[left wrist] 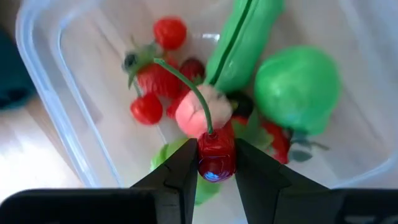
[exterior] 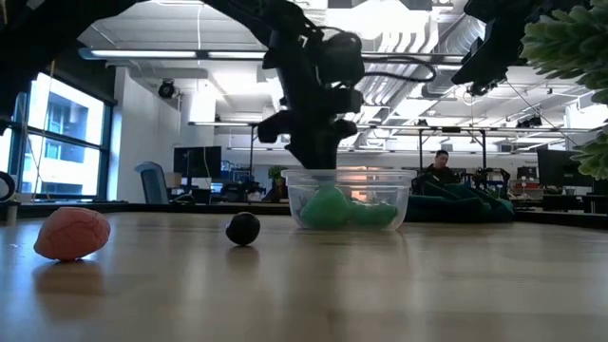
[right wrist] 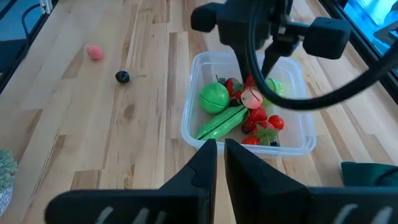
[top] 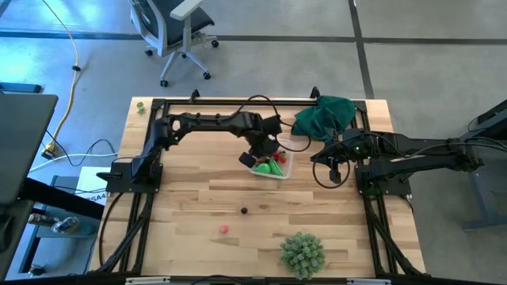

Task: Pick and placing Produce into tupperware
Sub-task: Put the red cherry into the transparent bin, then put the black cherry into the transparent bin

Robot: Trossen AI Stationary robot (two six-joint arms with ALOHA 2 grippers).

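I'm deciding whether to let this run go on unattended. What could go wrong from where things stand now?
1. The left gripper pinches a cherry with a long stem over the crowded tupperware; on release it might bounce off the piled produce and out.
2. The dark berry and pink piece look round and may roll when grasped.
3. The right gripper waits close beside the tupperware, so the arms might collide.

Produce (right wrist: 239, 115) in tupperware (right wrist: 193, 127)
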